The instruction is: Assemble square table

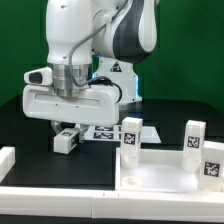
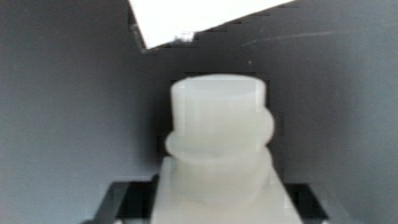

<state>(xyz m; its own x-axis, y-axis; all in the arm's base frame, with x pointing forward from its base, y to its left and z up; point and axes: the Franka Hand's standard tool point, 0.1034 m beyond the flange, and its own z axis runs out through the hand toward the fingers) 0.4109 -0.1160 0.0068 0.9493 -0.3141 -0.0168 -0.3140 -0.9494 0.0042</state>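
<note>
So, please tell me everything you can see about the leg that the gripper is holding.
The leg is white, plastic-looking, short and blocky, with a rounded cylindrical end pointing away from the gripper. The fingers clamp its wider end from both sides. In the exterior view it sits low over the black table, a black-and-white tag on one face; whether it touches the table cannot be told. It lies to the exterior view's left of the marker board.

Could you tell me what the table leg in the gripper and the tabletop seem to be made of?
The leg looks like white plastic, slightly translucent with a soft matte sheen, judging by its rounded moulded edges; it could be 3D-printed. The tabletop appears to be the same opaque white plastic, with a smooth raised rim and no grain. The surface under both looks like black matte cloth or board.
</note>
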